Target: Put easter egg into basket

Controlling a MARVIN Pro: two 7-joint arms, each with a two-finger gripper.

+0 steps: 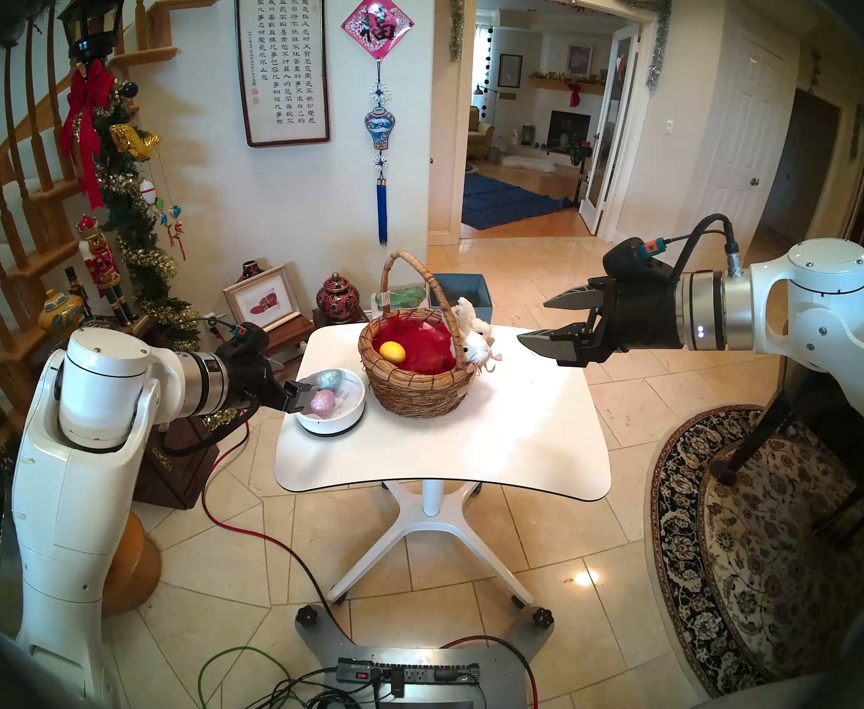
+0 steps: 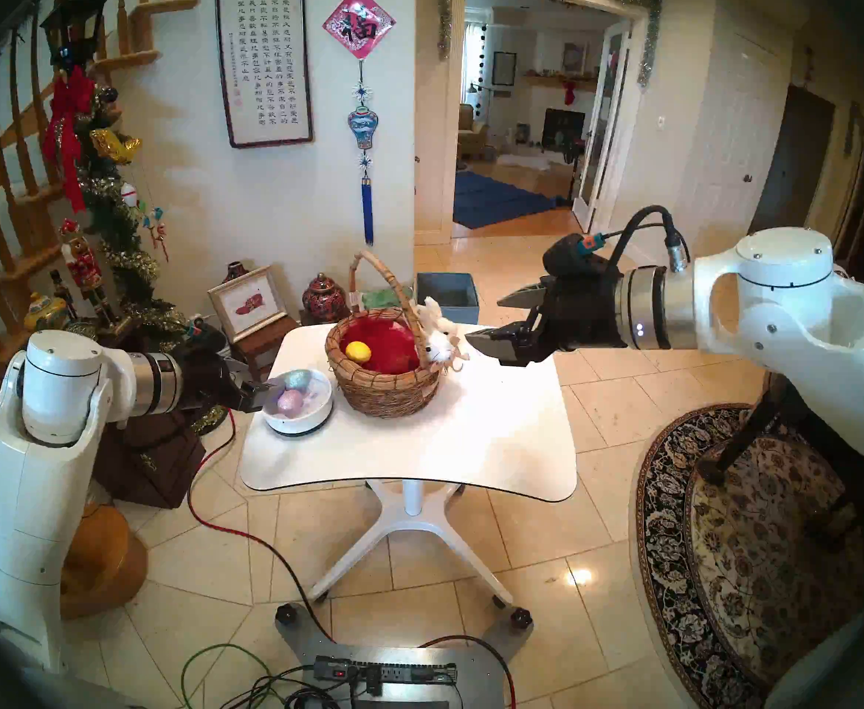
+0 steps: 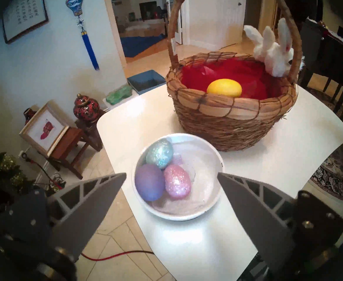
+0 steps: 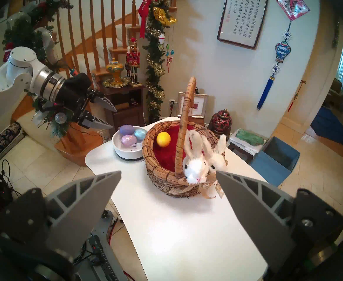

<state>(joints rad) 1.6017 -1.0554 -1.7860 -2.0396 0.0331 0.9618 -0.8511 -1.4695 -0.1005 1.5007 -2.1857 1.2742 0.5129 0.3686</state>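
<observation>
Left gripper (image 3: 171, 179): jaws wide apart, empty, poised just short of the white bowl (image 3: 215, 201) at the table's (image 3: 207, 244) near-left corner.

Bowl contents: purple egg (image 3: 149, 182), pink glitter egg (image 3: 177, 182), teal glitter egg (image 3: 159, 152), all touching. Advice: straddle the nearest egg alone, close gently, lift clear of the rim.

Basket (image 3: 233, 120): just beyond the bowl, yellow egg (image 3: 224, 88) already inside; mind the arched handle.

Right gripper (image 1: 534, 321): spread, empty, beside the basket's far side.

Both head views looked down from high in front of the basket (image 1: 416, 365), well back. The left wrist view faced it closely across the white bowl (image 3: 178, 212); the right wrist view faced it from the opposite side. All four shared the worktop (image 4: 186, 223).
</observation>
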